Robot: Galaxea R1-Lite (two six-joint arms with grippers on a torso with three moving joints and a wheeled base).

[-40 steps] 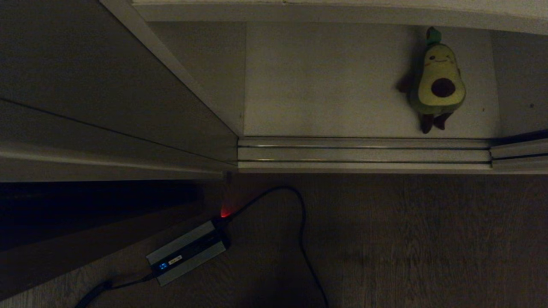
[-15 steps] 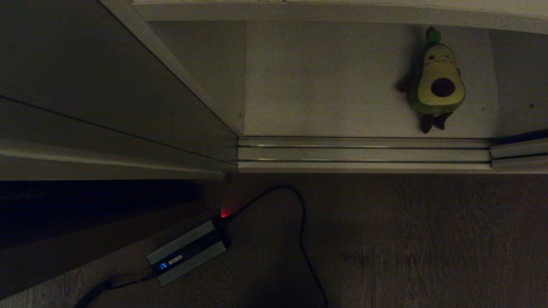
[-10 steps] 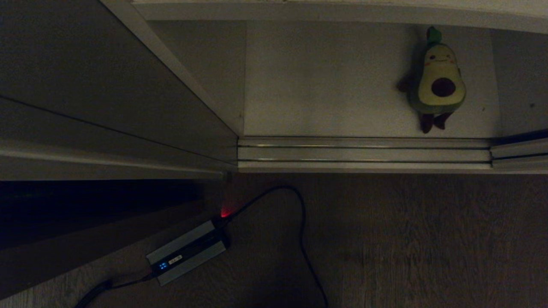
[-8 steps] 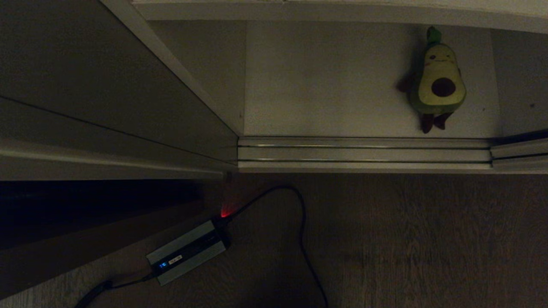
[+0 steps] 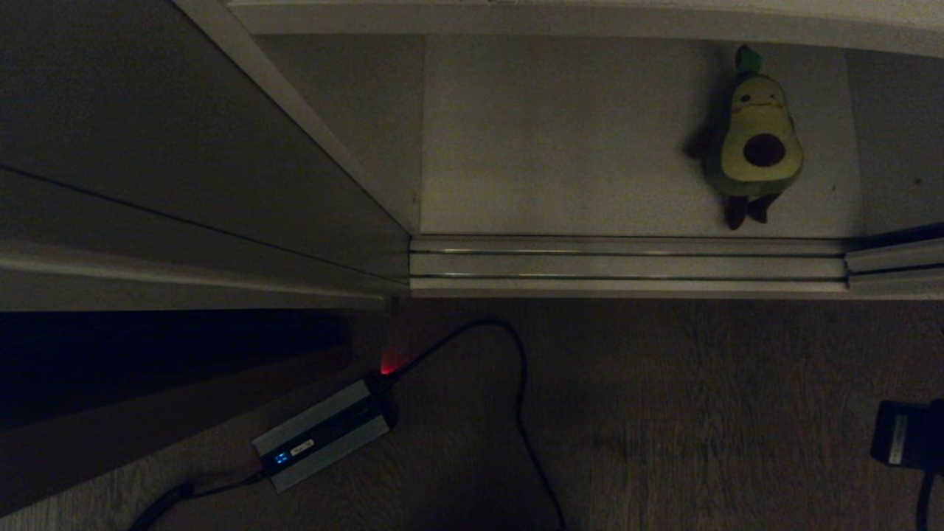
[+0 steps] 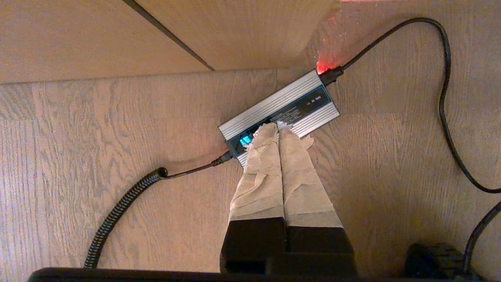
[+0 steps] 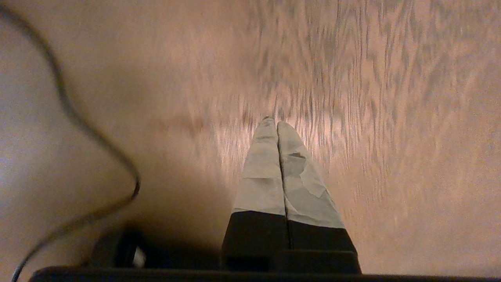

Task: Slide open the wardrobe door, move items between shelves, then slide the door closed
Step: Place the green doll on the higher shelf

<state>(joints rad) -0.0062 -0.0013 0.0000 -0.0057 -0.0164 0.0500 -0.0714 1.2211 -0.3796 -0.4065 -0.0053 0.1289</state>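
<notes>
Dim shelf (image 5: 560, 147) carries our avocado (image 5: 756, 140) near its right edge: soft, light; we'd pinch its belly. Both grippers, left gripper (image 6: 278, 129) and right gripper (image 7: 276, 125), sit closed, empty.

Plush avocado (image 5: 756, 140), wood-grain floor (image 5: 700, 413), ribbed metal box (image 6: 280, 113)

The head camera looks steeply down on floor (image 5: 700, 413) and shelf (image 5: 575, 147); both wrist cameras look past closed jaws at that floor, the left sharing the grey box (image 6: 280, 113).
</notes>
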